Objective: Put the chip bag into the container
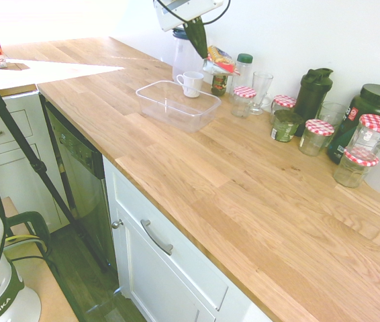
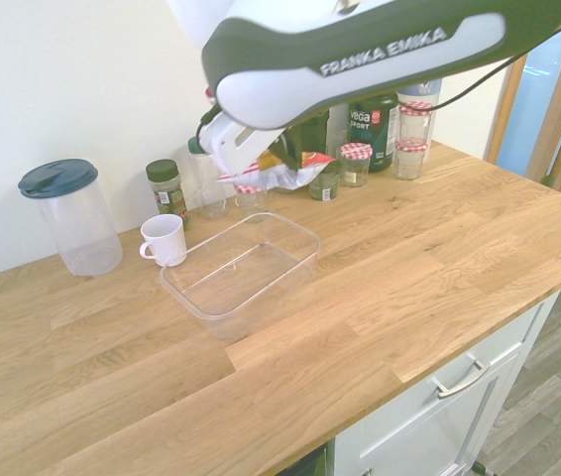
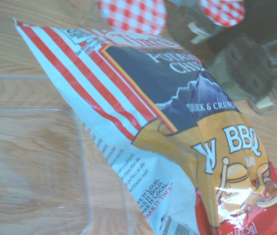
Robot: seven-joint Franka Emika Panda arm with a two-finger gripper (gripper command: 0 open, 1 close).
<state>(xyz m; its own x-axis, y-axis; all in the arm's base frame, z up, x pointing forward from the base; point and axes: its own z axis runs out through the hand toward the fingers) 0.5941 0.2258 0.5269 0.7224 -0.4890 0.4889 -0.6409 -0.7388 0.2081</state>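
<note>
- Gripping the chip bag (image 3: 177, 112) by one end, the gripper (image 1: 204, 56) holds it up off the counter (image 2: 360, 297), likely so it can clear the container's wall.
- The bag hangs slanted near the clear container (image 2: 241, 266), beside it rather than over it, so a sideways move seems due before letting go.
- That container is open-topped and empty, probably left uncovered to take the bag.
- The white mug (image 2: 164, 240) stands just beside it.
- Jars with checked lids (image 1: 316, 137) look empty.
</note>
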